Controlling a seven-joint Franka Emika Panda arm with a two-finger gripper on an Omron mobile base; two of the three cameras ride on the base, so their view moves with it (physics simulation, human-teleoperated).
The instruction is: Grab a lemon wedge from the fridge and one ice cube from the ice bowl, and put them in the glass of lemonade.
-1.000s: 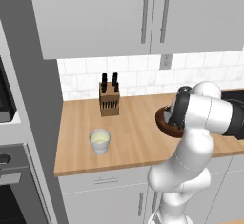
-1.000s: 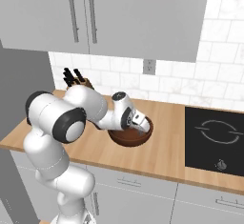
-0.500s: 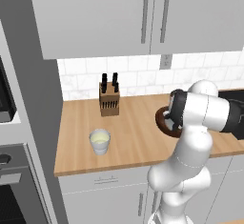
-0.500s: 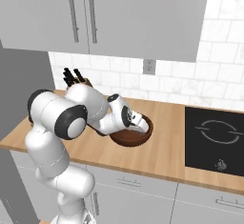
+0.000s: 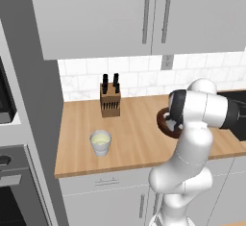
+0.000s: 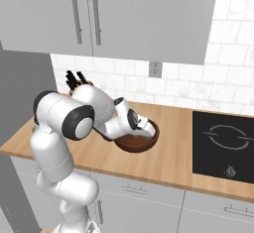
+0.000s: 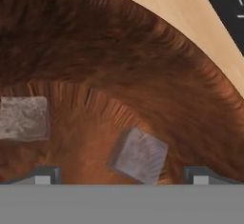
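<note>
The dark brown ice bowl (image 6: pixel 150 141) stands on the wooden counter, and in the left base view the ice bowl (image 5: pixel 162 124) is half hidden behind my arm. My gripper (image 6: pixel 145 132) reaches down into it. In the hand view the gripper (image 7: pixel 121 176) is open, low over the bowl's floor (image 7: pixel 143 66). One grey ice cube (image 7: pixel 138 155) lies between the two fingertips, touching neither. A second ice cube (image 7: pixel 24 118) lies off to the left. The glass of lemonade (image 5: pixel 101 142) stands at the counter's left front. The lemon wedge and the fridge are out of view.
A knife block (image 5: pixel 109 102) stands by the tiled wall behind the glass. A black cooktop (image 6: pixel 223 145) lies right of the bowl. Wall cupboards (image 5: pixel 144 13) hang above the counter, and an oven (image 5: pixel 14 186) sits in the tall grey unit on the left.
The hand has sunk a little deeper into the ice bowl and turned slightly. The jaws have stayed open; glass and bowl have not moved.
</note>
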